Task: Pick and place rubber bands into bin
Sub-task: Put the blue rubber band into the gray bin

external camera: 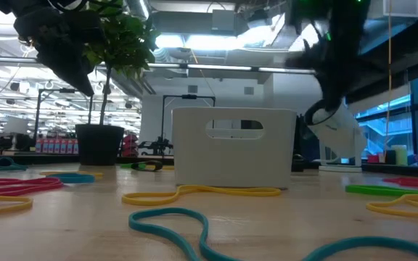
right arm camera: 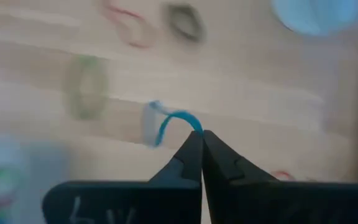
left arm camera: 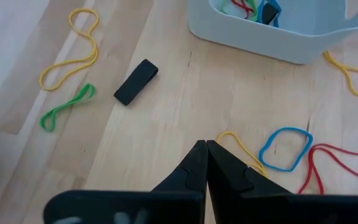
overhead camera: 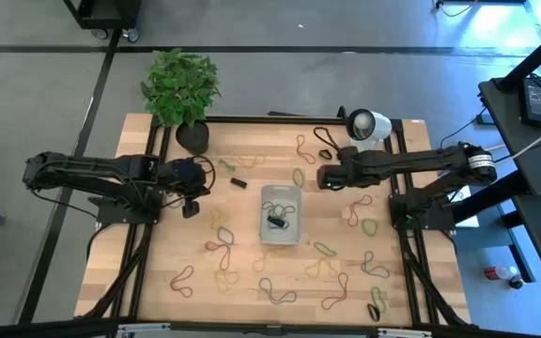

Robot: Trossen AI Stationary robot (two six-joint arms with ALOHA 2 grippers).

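Observation:
The bin (overhead camera: 280, 214), a pale translucent tray, stands mid-table with several rubber bands inside (left arm camera: 253, 9). Many more rubber bands lie loose on the wooden table, such as a red one (overhead camera: 182, 280) and a green one (overhead camera: 370, 226). My right gripper (overhead camera: 324, 176) hangs above the table to the bin's far right, shut on a blue rubber band (right arm camera: 166, 124). Left of the bin, my left gripper (left arm camera: 205, 148) hovers shut and empty, over a yellow band (left arm camera: 241, 148). My right gripper pinches the blue rubber band by one end of its loop (right arm camera: 193, 126), between the two fingertips. The fingers slant steeply down from above. The rest of the band curls out beyond the tips, lifted clear of the table.
A potted plant (overhead camera: 181, 89) stands at the far left corner and a round white lamp-like object (overhead camera: 366, 125) at the far right. A small black block (left arm camera: 135, 82) lies between my left gripper and the bin. Dark frame rails (overhead camera: 148, 235) run along both table sides.

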